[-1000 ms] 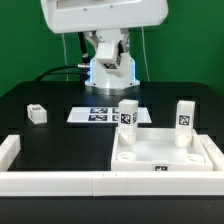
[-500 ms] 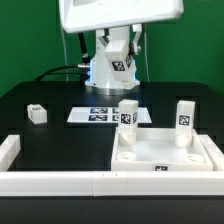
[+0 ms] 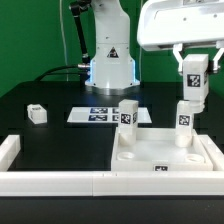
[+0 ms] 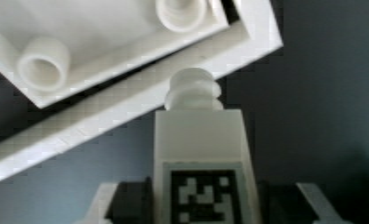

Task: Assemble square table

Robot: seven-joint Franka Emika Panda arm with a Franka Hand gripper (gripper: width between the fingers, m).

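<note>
The square table top (image 3: 160, 152) lies at the exterior view's right, with two tagged white legs standing in it, one (image 3: 128, 117) at its back left and one (image 3: 185, 121) at its back right. My gripper (image 3: 195, 86) is shut on a third white tagged leg (image 3: 195, 76) and holds it upright just above the back-right leg. In the wrist view this leg (image 4: 202, 150) points its threaded tip toward the top's rim (image 4: 128, 110), near an empty corner socket (image 4: 44, 67). A small white leg (image 3: 37, 113) lies on the table at the left.
The marker board (image 3: 98, 113) lies behind the table top. Low white border walls run along the front (image 3: 55, 181) and the left (image 3: 8, 150). The robot base (image 3: 108, 62) stands at the back.
The hand has swung from the top centre to the exterior view's right and come lower. The leg it holds now shows above the back-right standing leg.
</note>
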